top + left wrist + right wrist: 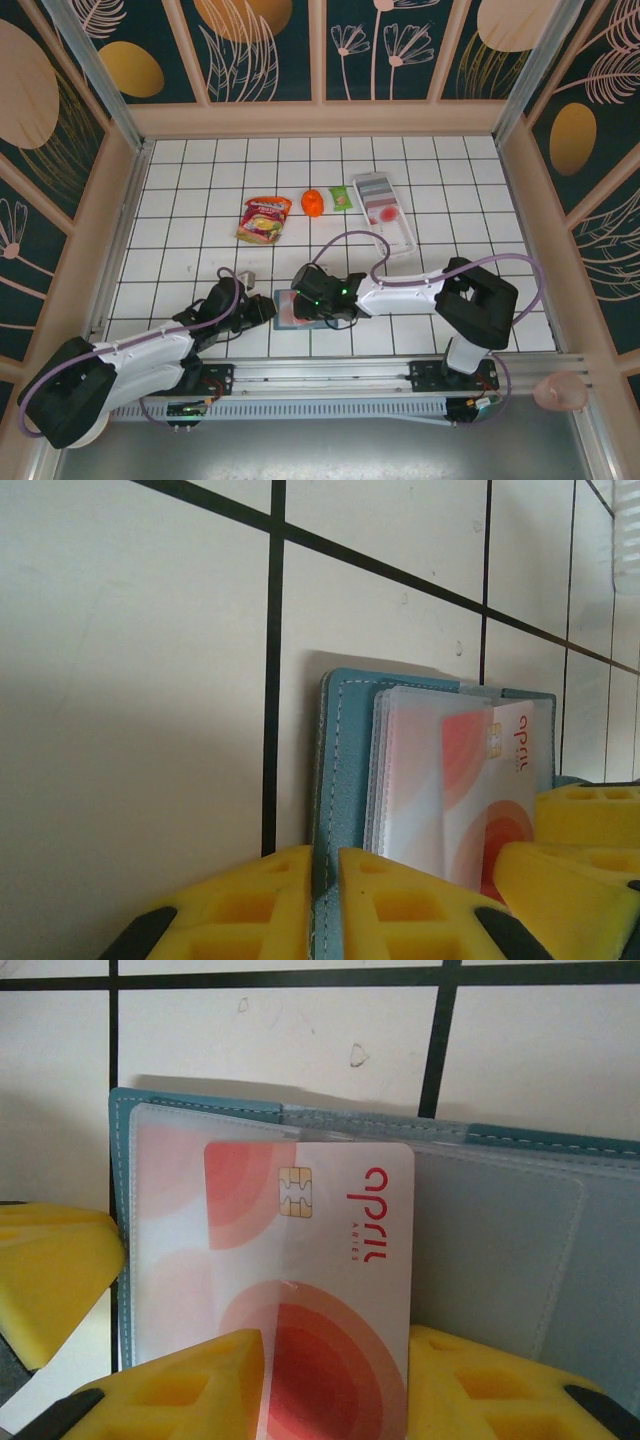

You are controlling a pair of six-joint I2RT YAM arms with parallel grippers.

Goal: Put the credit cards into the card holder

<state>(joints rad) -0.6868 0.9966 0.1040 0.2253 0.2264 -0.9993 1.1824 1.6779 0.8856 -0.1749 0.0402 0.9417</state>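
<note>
- The credit card (pixel 320 1260), whitish with red-pink arcs, a gold chip and red lettering, lies on the open card holder (pixel 500 1240) with its chip end towards the holder's far edge.
- In the right wrist view the card's left part looks hazed, as if a clear sleeve lay over it, while its right part shows sharp and bare.
- The right tool (pixel 335 1370) is at the card's near end, with its yellow fingers part open.
- The card holder is teal with pale stitching and a stack of clear sleeves inside. It lies flat and open on the white tiled desk (pixel 180 230), near the front edge and between the two tools.
- The left tool (pixel 325 880) is clamped on the holder's teal cover at its left edge. The cover passes between the two yellow fingers, which stand almost closed.
- In the left wrist view the right tool's yellow fingers show just beside the card, at the right of the holder.
- Farther back on the desk, well apart from the holder, a long white tray (pixel 398 232) lies at a slant. Something pale with a red mark is in it, too small to make out.
- To the left of the tray stand a small green packet (pixel 342 198), an orange thing (pixel 312 202) and a red and yellow snack packet (pixel 264 218), in a loose row.
</note>
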